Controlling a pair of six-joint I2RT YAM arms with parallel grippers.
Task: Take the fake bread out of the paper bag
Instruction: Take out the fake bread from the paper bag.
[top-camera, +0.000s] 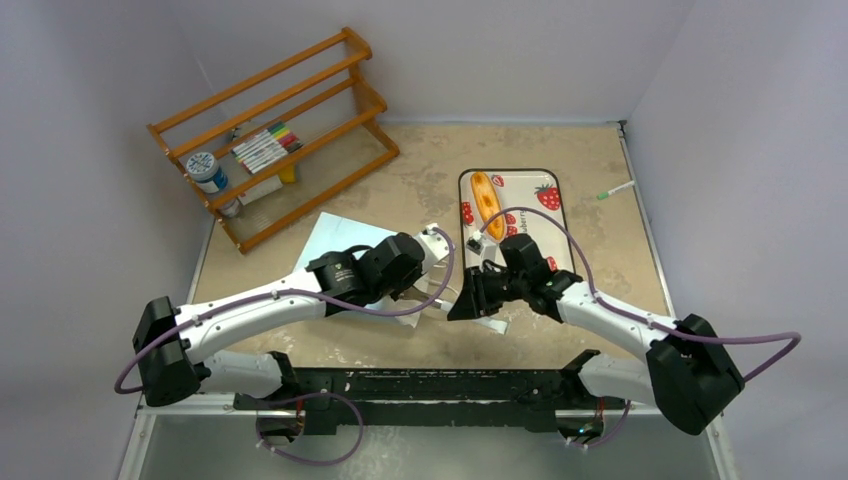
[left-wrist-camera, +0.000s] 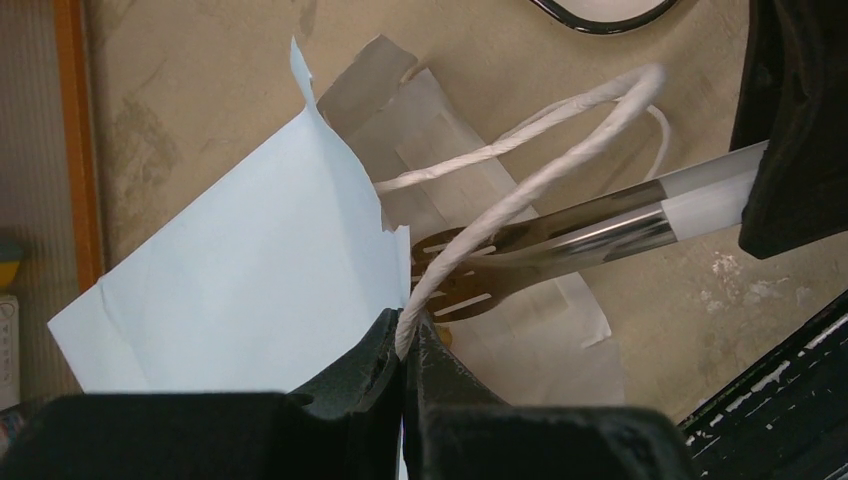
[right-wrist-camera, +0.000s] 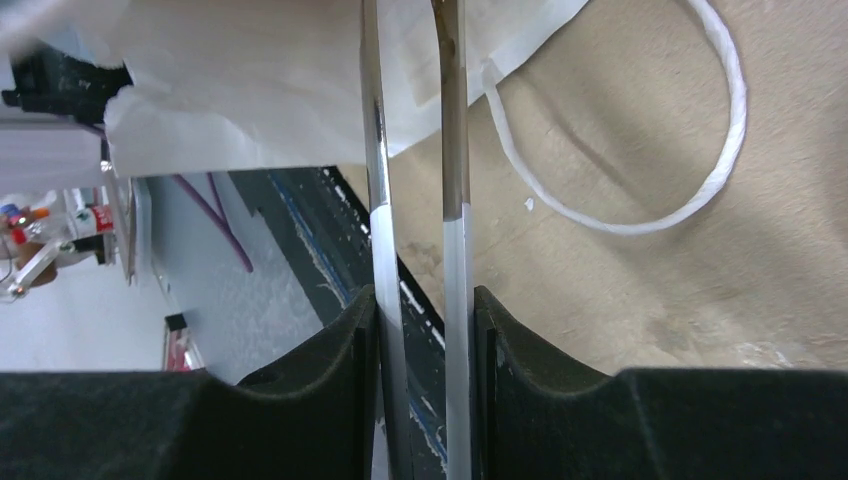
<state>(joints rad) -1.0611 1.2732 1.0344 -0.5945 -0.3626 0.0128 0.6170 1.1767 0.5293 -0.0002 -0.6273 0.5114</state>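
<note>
The light blue paper bag (top-camera: 335, 235) lies on the table with its white-lined mouth (left-wrist-camera: 520, 330) facing right. My left gripper (left-wrist-camera: 405, 345) is shut on one white string handle (left-wrist-camera: 520, 190) of the bag. My right gripper (right-wrist-camera: 425, 310) is shut on a pair of metal tongs (right-wrist-camera: 375, 200). The slotted tips of the tongs (left-wrist-camera: 460, 280) reach into the bag's mouth. A small golden-orange bit (left-wrist-camera: 445, 335) shows just under those tips; I cannot tell what it is. One long loaf of fake bread (top-camera: 487, 203) lies on the strawberry-print tray (top-camera: 550, 180).
A wooden rack (top-camera: 280, 130) with markers and a blue-lidded jar (top-camera: 205, 170) stands at the back left. A green-tipped pen (top-camera: 617, 190) lies at the back right. The bag's second handle loop (right-wrist-camera: 720, 150) rests on the tabletop.
</note>
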